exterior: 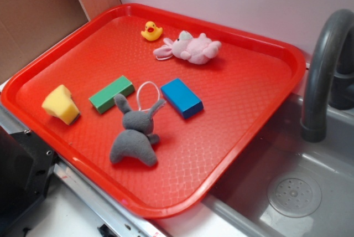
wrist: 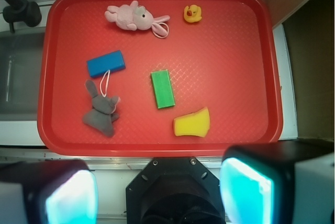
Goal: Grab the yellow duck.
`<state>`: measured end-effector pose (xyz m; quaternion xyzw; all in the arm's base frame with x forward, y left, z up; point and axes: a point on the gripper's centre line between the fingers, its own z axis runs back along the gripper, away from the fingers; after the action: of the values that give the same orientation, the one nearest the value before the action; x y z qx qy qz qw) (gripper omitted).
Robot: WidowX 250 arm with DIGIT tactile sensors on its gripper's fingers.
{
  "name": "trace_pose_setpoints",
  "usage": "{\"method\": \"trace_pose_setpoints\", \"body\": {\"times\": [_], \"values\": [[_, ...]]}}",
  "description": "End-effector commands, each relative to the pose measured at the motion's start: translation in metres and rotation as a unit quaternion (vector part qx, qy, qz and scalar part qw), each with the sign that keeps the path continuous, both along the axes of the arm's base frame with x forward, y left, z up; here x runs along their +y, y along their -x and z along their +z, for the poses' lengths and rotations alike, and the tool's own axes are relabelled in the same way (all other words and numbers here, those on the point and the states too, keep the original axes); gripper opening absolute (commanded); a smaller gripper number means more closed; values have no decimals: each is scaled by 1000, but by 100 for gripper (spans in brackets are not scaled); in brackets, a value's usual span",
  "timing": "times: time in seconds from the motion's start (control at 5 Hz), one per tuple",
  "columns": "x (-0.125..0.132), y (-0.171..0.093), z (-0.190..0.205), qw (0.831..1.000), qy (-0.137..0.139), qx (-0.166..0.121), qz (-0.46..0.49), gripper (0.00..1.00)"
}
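The yellow duck (exterior: pixel 151 31) (wrist: pixel 192 13) is a tiny glossy toy with an orange beak. It stands alone near the far corner of the red tray (exterior: pixel 182 206) (wrist: pixel 225 67). In the wrist view my gripper (wrist: pixel 157 192) hangs high above the tray's near edge, far from the duck. Its two fingers (wrist: pixel 246 192) are wide apart with nothing between them. The gripper does not show in the exterior view.
A pink plush animal (exterior: pixel 193 47) (wrist: pixel 131 17) lies close beside the duck. Also on the tray are a blue block (wrist: pixel 105 63), a green block (wrist: pixel 163 89), a grey plush rabbit (wrist: pixel 100 111) and a pale-yellow sponge wedge (wrist: pixel 192 123). A grey sink (exterior: pixel 293 192) with a faucet (exterior: pixel 323 65) adjoins the tray.
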<state>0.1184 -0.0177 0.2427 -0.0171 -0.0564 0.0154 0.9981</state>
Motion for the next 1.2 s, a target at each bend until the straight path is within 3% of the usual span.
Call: {"method": "trace_pose_setpoints", "body": {"times": [0.0, 0.4, 0.6, 1.0], "values": [[0, 0, 0, 1000, 0, 0, 0, 100], [9, -72, -48, 997, -42, -11, 64, 100], [26, -95, -62, 993, -42, -24, 103, 100], [72, -121, -95, 962, -85, -101, 239, 100]]}}
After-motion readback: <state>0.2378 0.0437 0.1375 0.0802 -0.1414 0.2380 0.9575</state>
